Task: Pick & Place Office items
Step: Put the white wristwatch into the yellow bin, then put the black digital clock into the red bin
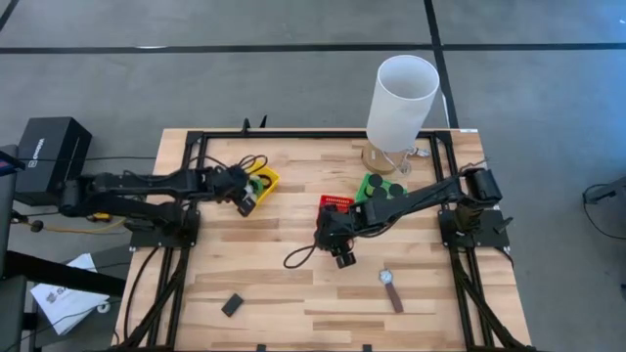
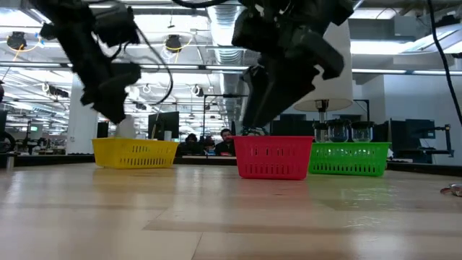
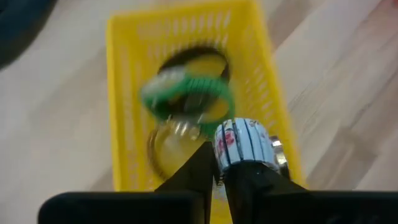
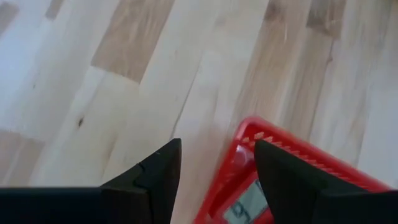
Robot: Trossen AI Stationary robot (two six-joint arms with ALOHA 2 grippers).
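Note:
My left gripper [image 1: 246,198] hangs above the yellow basket [image 1: 264,182] and is shut on a small white patterned roll [image 3: 244,143]. In that basket [image 3: 124,93] lie a green ring [image 3: 186,96], a black ring [image 3: 193,56] and a tan ring [image 3: 163,149]. My right gripper [image 4: 217,165] is open and holds nothing; it hangs above bare table beside the red basket [image 4: 273,155], which holds a flat grey item [image 4: 249,202]. A brown-strapped watch [image 1: 391,290] and a flat black rectangle [image 1: 232,304] lie on the table. Black cylinders [image 1: 383,188] sit in the green basket [image 1: 366,186]. My left gripper holds the white patterned roll by its side [image 3: 227,146], at the fingers' free ends, coming from above and pointing down. The roll is lifted clear above the yellow basket. Whether one finger is inside the roll, I cannot tell.
A tall white cylinder [image 1: 401,93] stands at the far edge behind the green basket. The three baskets [image 2: 273,157] stand in a row across the table's middle. A black cable [image 1: 298,256] trails on the wood near the right gripper. Bare wood lies toward the near edge.

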